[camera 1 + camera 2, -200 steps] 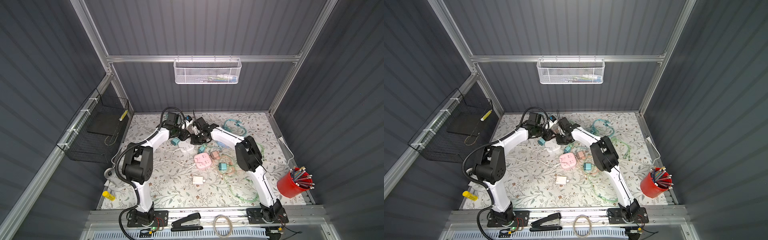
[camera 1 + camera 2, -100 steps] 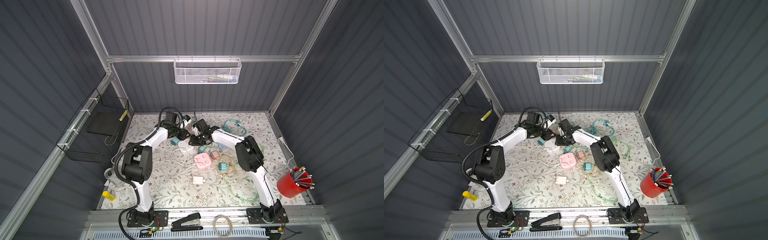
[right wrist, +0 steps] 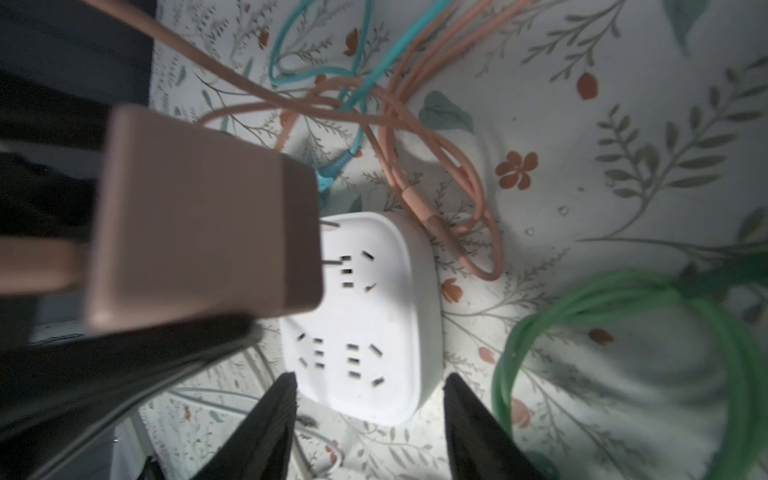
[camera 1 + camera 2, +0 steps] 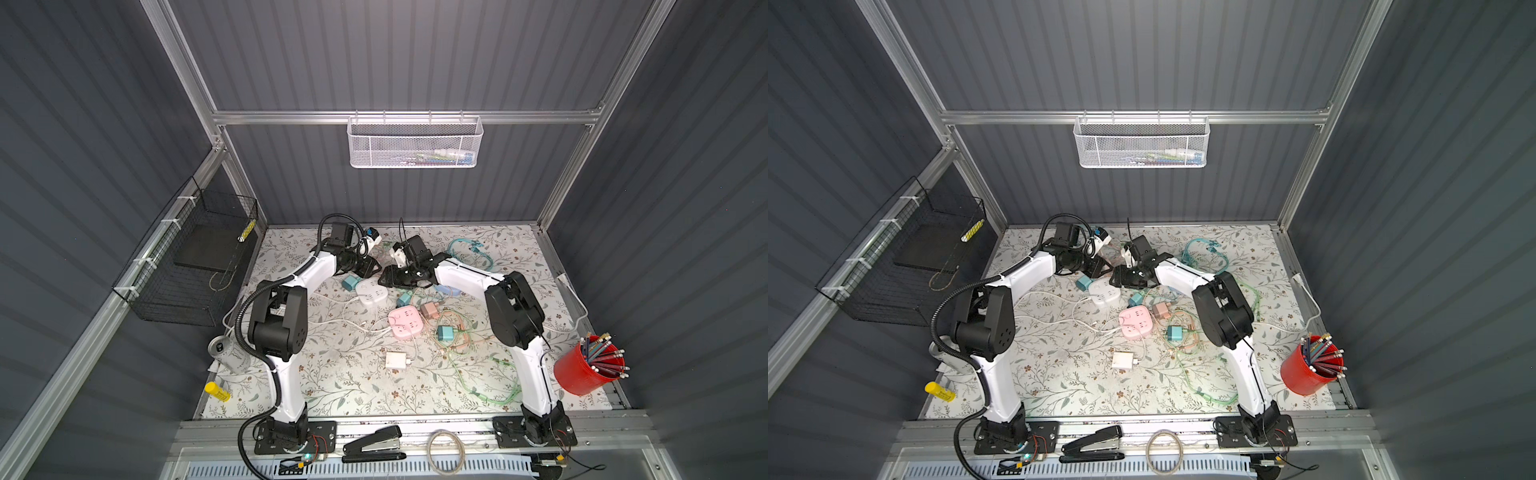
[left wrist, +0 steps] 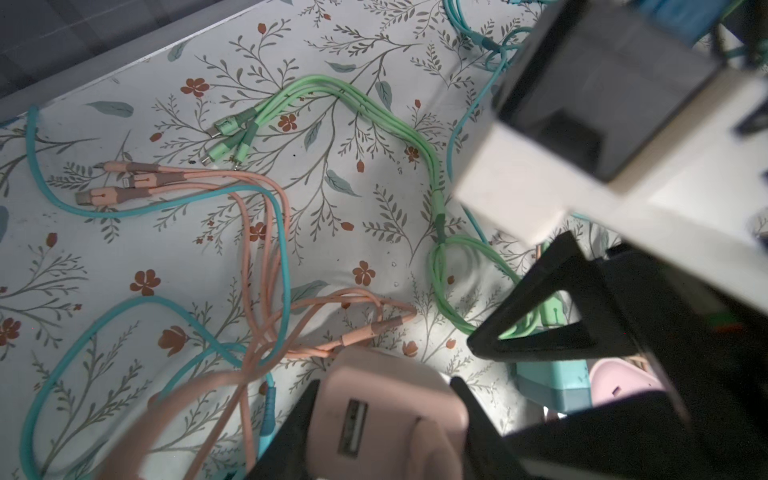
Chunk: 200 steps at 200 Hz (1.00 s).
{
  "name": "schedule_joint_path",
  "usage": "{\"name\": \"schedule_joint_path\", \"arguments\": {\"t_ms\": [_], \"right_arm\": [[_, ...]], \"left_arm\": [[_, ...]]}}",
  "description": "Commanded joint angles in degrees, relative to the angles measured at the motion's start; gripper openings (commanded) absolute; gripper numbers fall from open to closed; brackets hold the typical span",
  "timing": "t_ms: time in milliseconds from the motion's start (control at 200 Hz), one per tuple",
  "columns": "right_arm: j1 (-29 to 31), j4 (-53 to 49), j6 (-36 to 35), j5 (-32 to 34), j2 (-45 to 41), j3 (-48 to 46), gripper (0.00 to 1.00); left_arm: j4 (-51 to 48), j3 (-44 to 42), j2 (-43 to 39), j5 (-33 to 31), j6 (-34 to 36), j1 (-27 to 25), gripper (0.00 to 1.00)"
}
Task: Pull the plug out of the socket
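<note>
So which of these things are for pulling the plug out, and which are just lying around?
For the job: pink plug, white socket, left gripper holding the plug, right gripper open over the socket.
Just lying about: pink socket, green cable, red pencil cup, stapler.

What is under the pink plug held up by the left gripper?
The white socket lies below the pink plug, with bare prongs showing between them. The plug's body covers part of the socket's face, so slots there cannot be seen.
</note>
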Motion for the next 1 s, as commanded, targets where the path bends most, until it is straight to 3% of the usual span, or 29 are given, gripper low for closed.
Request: {"name": "schedule_joint_path", "arguments": {"t_ms": [0, 185, 505, 695, 996], "right_arm": [[-0.1, 4.5, 0.2, -1.2, -3.9, -1.7, 0.62], [-0.4, 6.1, -0.9, -0.6, -9.6, -6.4, 0.64], [-2.3, 9.7, -3.7, 3.4, -24.6, -22.6, 0.68], [-3.3, 9.4, -5.5, 10.9, -33.6, -31.7, 0.70], [-5.7, 7.7, -3.2, 16.3, -44.6, -42.9, 0.73]], "left_arm": [[-0.3, 2.5, 1.0, 1.0, -2.5, 0.1, 0.20], [-2.7, 6.3, 3.6, 1.4, -5.1, 0.1, 0.21], [-7.9, 13.2, 10.3, 2.3, -10.1, 0.1, 0.23], [-9.7, 14.5, 11.8, 1.6, -12.1, 0.1, 0.23], [-19.5, 23.3, 17.9, -2.0, -15.4, 0.0, 0.25]]}}
